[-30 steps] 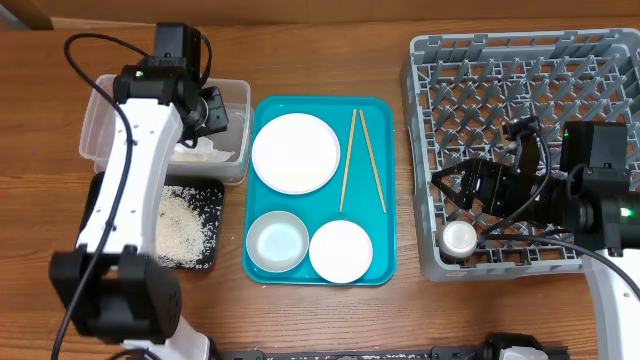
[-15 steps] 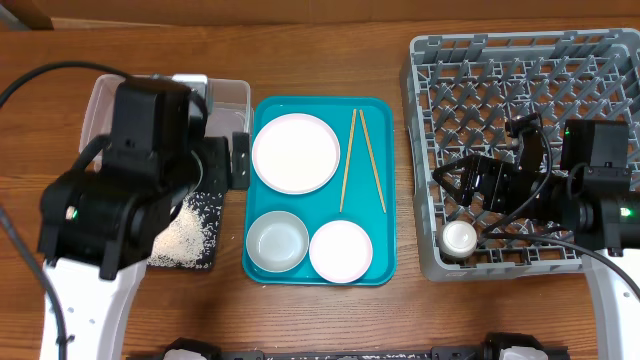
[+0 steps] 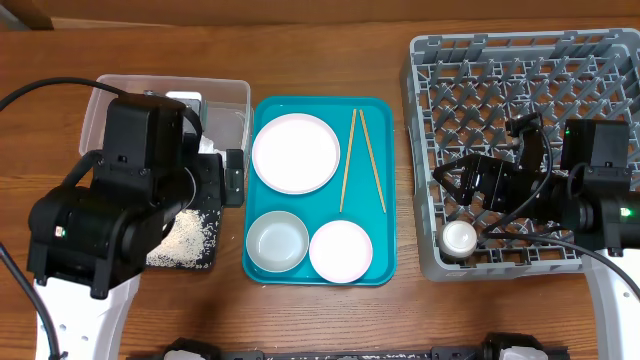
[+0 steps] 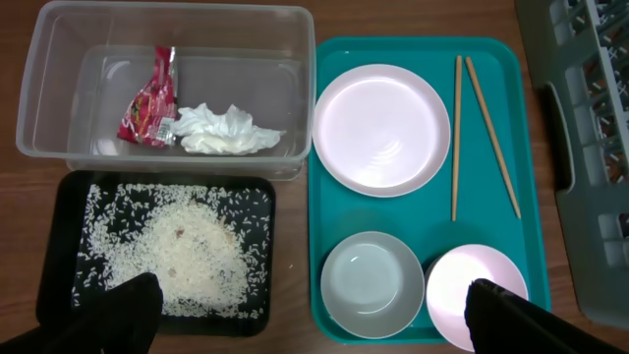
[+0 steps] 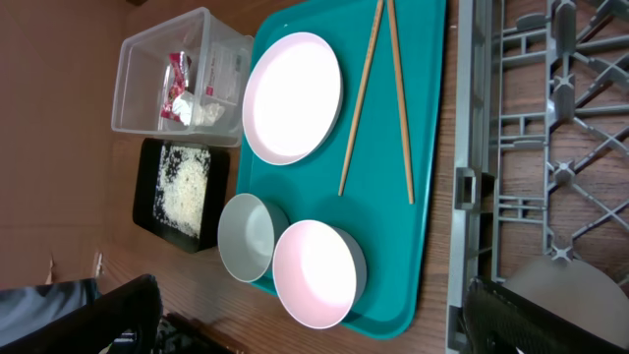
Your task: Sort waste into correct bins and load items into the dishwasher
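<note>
The clear tub [image 4: 59, 88] holds the red wrapper [image 4: 149, 98] and the white tissue [image 4: 228, 130]. Rice [image 4: 182, 254] covers the black tray [image 4: 257, 202] in front of it. My left gripper [image 4: 314, 329] hangs open and high over these, holding nothing. On the teal tray [image 3: 385, 200] lie a large plate [image 3: 295, 152], a bowl [image 3: 277, 242], a smaller white dish [image 3: 341, 250] and two chopsticks [image 3: 362, 160]. A small white cup [image 3: 459, 237] sits in the grey dish rack [image 3: 600, 80]. The right gripper [image 3: 480, 155] is open above the rack, empty.
The left arm's body [image 3: 120, 215] hides much of the black tray and part of the tub from overhead. Bare wooden table [image 3: 300, 320] runs along the near edge. The rack's wall [image 5: 462, 197] stands right beside the teal tray.
The left arm has pulled back from the tub toward the near edge and risen, its jaws opening. The tissue now lies in the tub. The right arm has hardly moved.
</note>
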`<state>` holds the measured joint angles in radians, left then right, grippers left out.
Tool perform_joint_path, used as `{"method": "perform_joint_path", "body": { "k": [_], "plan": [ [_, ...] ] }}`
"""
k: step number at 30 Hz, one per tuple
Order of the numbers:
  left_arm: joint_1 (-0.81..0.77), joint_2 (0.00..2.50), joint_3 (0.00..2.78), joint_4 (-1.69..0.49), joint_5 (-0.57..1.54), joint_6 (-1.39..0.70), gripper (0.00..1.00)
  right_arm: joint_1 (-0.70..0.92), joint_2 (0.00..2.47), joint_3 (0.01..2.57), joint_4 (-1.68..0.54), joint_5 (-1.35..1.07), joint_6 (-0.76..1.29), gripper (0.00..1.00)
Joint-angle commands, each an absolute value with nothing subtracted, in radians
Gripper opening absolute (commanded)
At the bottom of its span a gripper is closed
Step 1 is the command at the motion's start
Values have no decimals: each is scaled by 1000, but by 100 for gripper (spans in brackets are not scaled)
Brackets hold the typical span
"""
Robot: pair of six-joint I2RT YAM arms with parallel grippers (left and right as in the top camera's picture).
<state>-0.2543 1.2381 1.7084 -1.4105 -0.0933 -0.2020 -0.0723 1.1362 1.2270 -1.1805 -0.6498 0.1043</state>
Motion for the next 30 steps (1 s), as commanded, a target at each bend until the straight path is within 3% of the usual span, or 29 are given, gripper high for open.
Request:
{"method": "perform_joint_path", "body": {
  "k": [1,10,20,30],
  "plan": [
    [-266,1250,1718,-1411,-84,-183,100,-72,1135,1250,-1176,-648,101,100],
    [-268,1115,1670,-1377,-225,-123,100,-72,1135,1250,-1176,-648,101,100],
    [-219,723,1158,-775,-128,70,100,-72,1135,1250,-1176,-648,100,100],
    [-154,381,750,-525,-68,83,100,-72,1135,1250,-1176,-648,100,100]
  ]
}}
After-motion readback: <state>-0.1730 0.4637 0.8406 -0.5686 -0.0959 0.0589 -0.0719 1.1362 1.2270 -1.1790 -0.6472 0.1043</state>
